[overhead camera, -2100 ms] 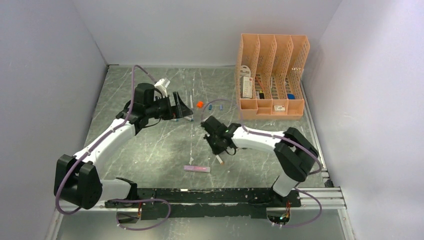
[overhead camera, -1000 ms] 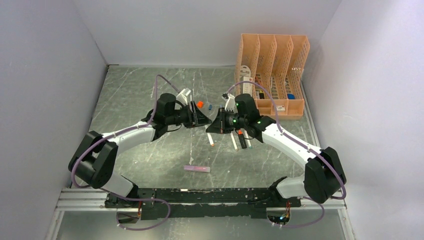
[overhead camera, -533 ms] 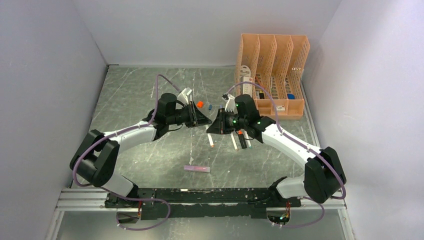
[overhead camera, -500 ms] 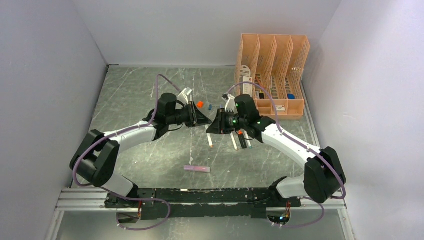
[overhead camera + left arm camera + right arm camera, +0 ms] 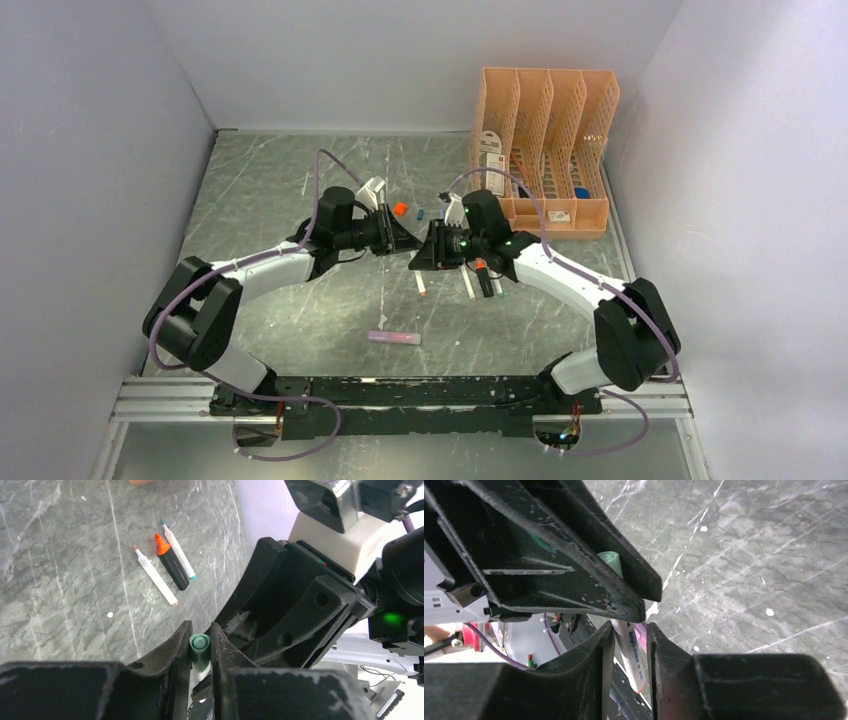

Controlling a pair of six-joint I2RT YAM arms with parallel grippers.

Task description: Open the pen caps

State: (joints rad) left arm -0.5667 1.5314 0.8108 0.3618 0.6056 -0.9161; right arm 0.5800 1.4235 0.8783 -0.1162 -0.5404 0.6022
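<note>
Right gripper [image 5: 630,626]: set around the white barrel [image 5: 630,652], lower centre of its wrist view; whether it is pinched cannot be told.
Left gripper [image 5: 200,629]: clamped on the green cap [image 5: 200,647], lower centre.
Handling: judged light, stiff, slick; the cap is best taken at its sides, the barrel mid-length.

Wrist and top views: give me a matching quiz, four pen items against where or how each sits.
1 green cap
2 white barrel
3 pink pen
4 black marker

a lying alone on table
b between right pincer's fingers
c on table, orange tip bare
d clamped in left pincer

Pairs: 1-d, 2-b, 3-a, 4-c
</note>
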